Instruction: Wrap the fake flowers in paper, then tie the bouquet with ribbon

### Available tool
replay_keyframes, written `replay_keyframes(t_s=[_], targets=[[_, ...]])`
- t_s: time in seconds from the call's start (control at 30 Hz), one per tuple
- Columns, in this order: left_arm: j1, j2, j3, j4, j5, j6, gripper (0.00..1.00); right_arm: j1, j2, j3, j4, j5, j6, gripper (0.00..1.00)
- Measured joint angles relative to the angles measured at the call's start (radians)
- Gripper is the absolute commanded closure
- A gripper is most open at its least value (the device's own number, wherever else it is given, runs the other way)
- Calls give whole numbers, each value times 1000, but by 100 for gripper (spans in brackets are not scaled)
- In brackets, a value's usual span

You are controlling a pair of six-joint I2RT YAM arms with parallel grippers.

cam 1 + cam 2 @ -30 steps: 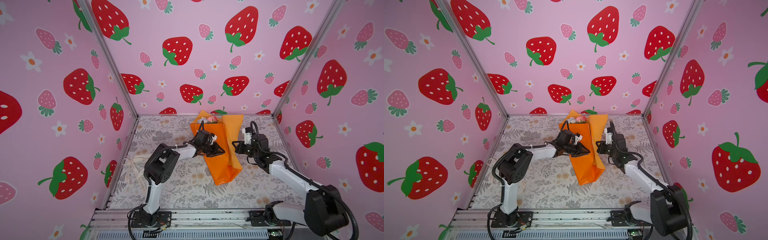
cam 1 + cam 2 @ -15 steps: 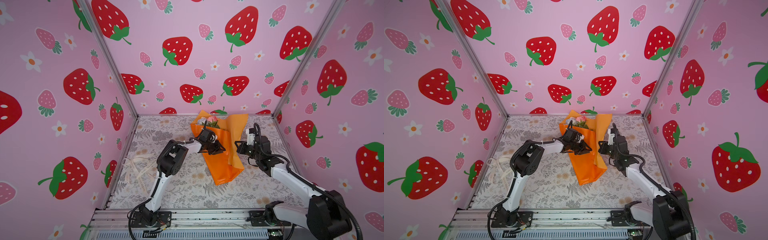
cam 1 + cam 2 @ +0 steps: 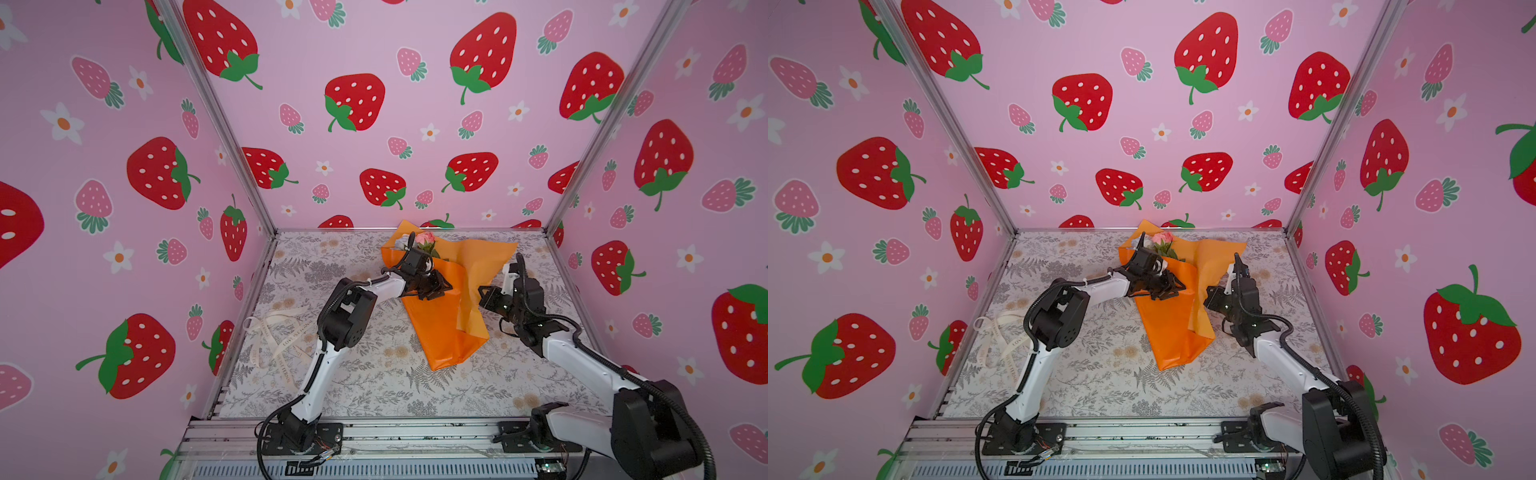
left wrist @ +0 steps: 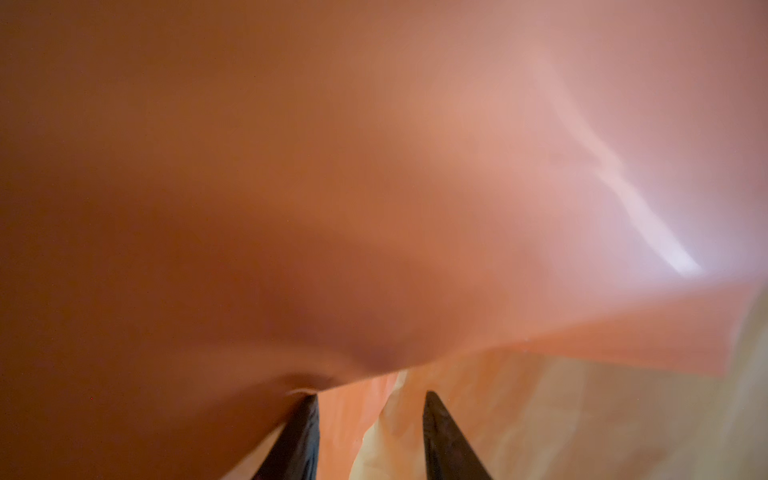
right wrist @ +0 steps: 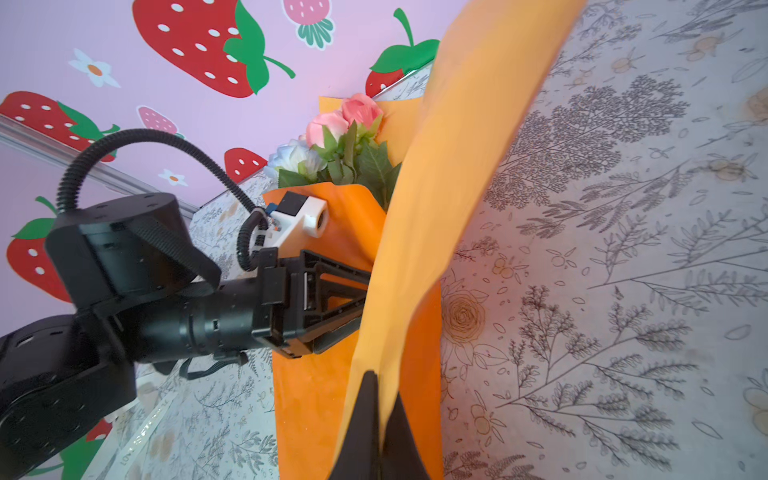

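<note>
The bouquet of fake flowers [image 3: 440, 332] [image 3: 1167, 336] lies on the flowered mat, its pink and white roses [image 5: 345, 120] [image 3: 424, 238] pointing toward the back wall. Its orange wrapping paper is partly unfolded. My left gripper [image 3: 436, 289] [image 3: 1169, 289] hovers over the middle of the wrap. In the left wrist view its fingers [image 4: 309, 415] stand apart, with orange paper [image 4: 345, 415] lying loose between and in front of them. My right gripper [image 5: 380, 386] [image 3: 482, 293] is shut on the edge of the right paper flap [image 5: 457, 166], holding it lifted and spread to the right.
A cream ribbon [image 3: 278, 332] [image 3: 1000, 332] lies in loose loops on the mat at the left, near the side wall. Pink strawberry walls close in the left, back and right. A metal rail [image 3: 415, 436] with both arm bases runs along the front.
The left jaws have opened, and the left arm's elbow has swung in toward the bouquet. The right flap of orange paper now spreads further to the right.
</note>
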Motion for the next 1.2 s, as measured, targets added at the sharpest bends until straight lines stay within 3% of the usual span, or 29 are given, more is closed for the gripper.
replay_keyframes(t_s=[0.23, 0.57, 0.8, 0.93, 1.2], targets=[[20, 58, 80, -7, -1, -53, 55, 42, 31, 50, 1, -52, -65, 100], [72, 56, 104, -12, -9, -121, 51, 172, 133, 114, -24, -32, -159, 100], [99, -99, 3, -44, -43, -90, 50, 251, 213, 177, -46, -29, -195, 100], [115, -284, -130, -56, -94, -50, 51, 288, 275, 224, -66, -16, -195, 100], [190, -636, -604, -5, -186, -40, 41, 358, 402, 306, -100, -3, -204, 99]])
